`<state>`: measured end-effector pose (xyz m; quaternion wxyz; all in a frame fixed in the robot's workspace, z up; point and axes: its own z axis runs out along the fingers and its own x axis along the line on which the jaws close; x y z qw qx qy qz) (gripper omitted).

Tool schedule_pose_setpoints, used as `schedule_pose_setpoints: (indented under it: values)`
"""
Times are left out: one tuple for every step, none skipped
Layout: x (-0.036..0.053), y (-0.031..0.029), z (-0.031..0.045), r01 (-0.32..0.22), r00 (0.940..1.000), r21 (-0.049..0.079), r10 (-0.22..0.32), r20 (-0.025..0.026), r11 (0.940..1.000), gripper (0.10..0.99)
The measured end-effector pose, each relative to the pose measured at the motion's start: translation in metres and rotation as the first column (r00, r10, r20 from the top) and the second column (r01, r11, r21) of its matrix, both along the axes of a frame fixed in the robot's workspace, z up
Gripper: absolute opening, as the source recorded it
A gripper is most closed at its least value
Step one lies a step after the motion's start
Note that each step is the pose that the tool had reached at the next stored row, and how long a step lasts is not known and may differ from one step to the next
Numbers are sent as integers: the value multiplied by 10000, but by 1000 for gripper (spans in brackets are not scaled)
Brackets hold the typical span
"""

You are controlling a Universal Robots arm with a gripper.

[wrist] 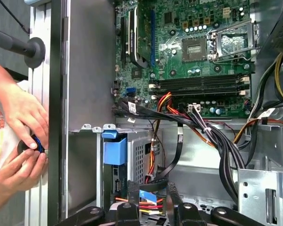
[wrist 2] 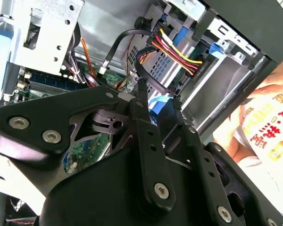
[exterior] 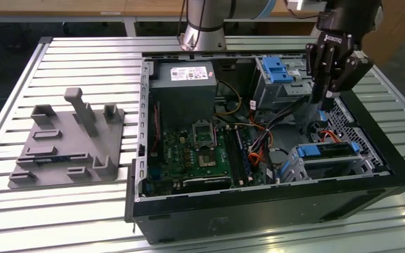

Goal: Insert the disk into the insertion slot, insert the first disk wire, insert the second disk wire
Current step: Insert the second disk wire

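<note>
Disk (exterior: pixel 328 151) already seated in insertion slot (exterior: pixel 329 167). Gripper (exterior: pixel 322 103) above disk, fingers (wrist 2: pixel 146 127) narrowly closed on blue-tagged wire plug (wrist 2: pixel 160 104). First-wire step in hand, likely; plug needs squaring to disk's port.

The robot arm (exterior: pixel 204 23) was a silver-grey tube with a pale blue joint cap (exterior: pixel 257 7); its gripper (wrist 2: pixel 159 96) was matte black, built of linked bars fastened with silver screws (wrist 2: pixel 161 190).

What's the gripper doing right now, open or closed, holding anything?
Gripper: closed on what looks like a black cable connector, inside the open computer case.
</note>
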<state>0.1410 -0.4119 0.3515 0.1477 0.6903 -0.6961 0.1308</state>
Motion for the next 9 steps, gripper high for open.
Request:
schedule_pose_setpoints:
  values:
    - [0,1,-11,-16,10000,-40,16,0,10000,361]
    - [0,1,-16,-36,10000,-106,36,-5,9999,361]
    - [-1,1,-18,-60,10000,-237,59,-18,9997,361]
    - [-1,1,-19,-87,10000,-404,86,-37,9991,361]
    - [-1,1,-20,-117,9999,-574,114,-59,9983,361]
    - [-1,1,-22,-143,9999,-716,138,-77,9973,361]
    - [0,1,-27,-164,9998,-817,158,-89,9965,361]
    - [0,1,-38,-181,9998,-866,173,-94,9961,361]
    - [0,1,-53,-194,9998,-883,186,-95,9959,361]
